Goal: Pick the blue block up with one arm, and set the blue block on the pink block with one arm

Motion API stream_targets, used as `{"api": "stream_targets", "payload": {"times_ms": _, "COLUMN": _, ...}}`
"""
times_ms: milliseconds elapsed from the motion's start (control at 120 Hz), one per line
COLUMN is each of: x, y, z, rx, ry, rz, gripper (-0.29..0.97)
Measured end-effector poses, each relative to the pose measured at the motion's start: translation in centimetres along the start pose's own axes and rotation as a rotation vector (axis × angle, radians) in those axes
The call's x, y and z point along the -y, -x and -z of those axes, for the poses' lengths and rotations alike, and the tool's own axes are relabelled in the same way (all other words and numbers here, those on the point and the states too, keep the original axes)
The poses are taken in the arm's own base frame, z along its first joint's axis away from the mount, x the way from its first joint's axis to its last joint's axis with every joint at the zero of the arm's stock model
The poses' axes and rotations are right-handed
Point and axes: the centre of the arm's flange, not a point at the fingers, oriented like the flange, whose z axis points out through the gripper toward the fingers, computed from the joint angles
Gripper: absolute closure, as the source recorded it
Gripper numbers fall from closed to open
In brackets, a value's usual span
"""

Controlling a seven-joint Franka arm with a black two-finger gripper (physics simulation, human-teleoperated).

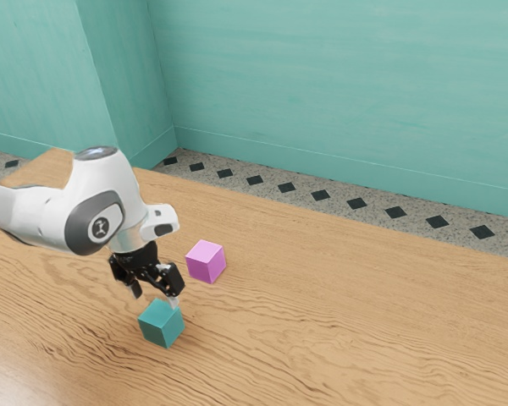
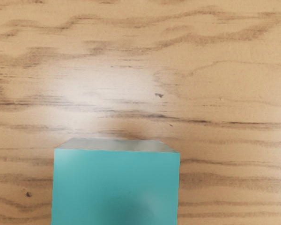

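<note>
The blue block (image 1: pixel 162 325), teal in colour, rests on the wooden table near its front. My gripper (image 1: pixel 156 296) hangs directly over it, open, with its black fingertips just above the block's top face and nothing held between them. In the wrist view the blue block (image 2: pixel 116 187) lies large and close right beneath my hand. The pink block (image 1: pixel 206 260) stands on the table a short way behind the blue block, toward the exterior view's right, apart from both it and the gripper.
The wooden table (image 1: pixel 347 321) stretches wide toward the exterior view's right. Beyond its far edge lie a speckled floor (image 1: pixel 339 190) with dark diamond tiles and teal walls (image 1: pixel 339 76).
</note>
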Motion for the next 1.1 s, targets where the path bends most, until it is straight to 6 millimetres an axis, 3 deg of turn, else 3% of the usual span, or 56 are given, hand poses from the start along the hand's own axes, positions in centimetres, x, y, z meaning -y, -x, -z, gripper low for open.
{"api": "stream_targets", "payload": {"times_ms": 383, "x": 0.3, "y": -0.9, "z": -2.2, "rx": -0.047, "ry": -0.003, "rz": -0.069, "gripper": 0.00}}
{"api": "stream_targets", "payload": {"times_ms": 833, "x": 0.7, "y": 0.5, "z": -4.0, "rx": -0.016, "ry": 0.000, "rz": 0.011, "gripper": 0.00}}
{"api": "stream_targets", "payload": {"times_ms": 1100, "x": 0.9, "y": 0.7, "z": -6.3, "rx": 0.032, "ry": -0.003, "rz": 0.061, "gripper": 0.00}}
